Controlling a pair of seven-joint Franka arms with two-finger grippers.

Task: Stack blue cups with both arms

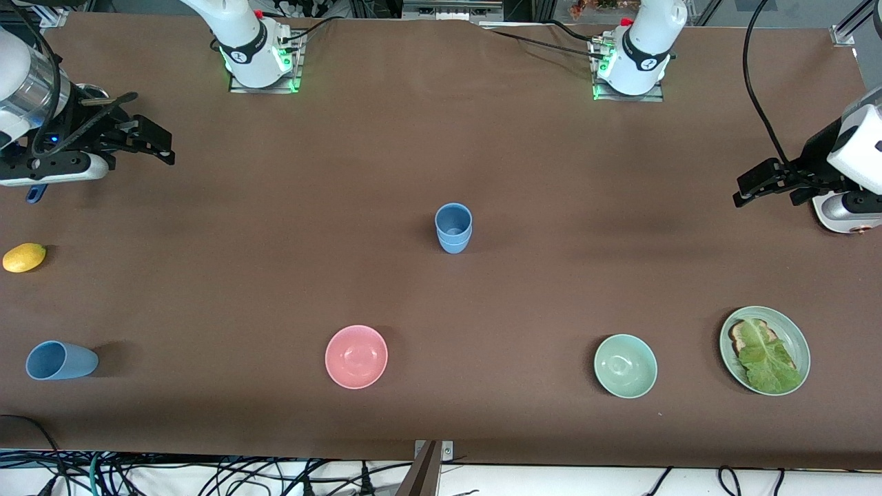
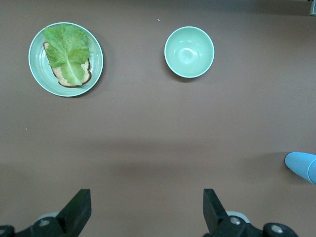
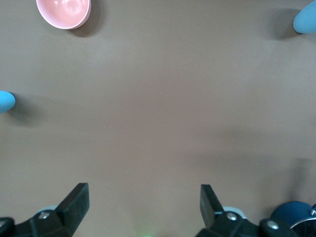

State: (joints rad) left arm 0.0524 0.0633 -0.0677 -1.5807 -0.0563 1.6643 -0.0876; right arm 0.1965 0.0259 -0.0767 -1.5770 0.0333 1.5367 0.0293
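Two blue cups point(image 1: 453, 227) stand nested upright at the table's middle; their edge shows in the left wrist view point(image 2: 302, 166) and the right wrist view point(image 3: 6, 101). A third blue cup point(image 1: 60, 360) lies on its side near the front camera at the right arm's end, and shows in the right wrist view point(image 3: 306, 19). My right gripper point(image 1: 162, 146) point(image 3: 143, 202) is open and empty, up over bare table at its own end. My left gripper point(image 1: 745, 189) point(image 2: 146, 207) is open and empty over bare table at its own end.
A pink bowl point(image 1: 356, 356) point(image 3: 64, 11), a mint-green bowl point(image 1: 625, 365) point(image 2: 189, 52) and a green plate point(image 1: 799, 337) point(image 2: 35, 74) with toast and lettuce sit near the front camera. A lemon point(image 1: 24, 257) and a dark-blue saucepan point(image 3: 291, 215) lie at the right arm's end.
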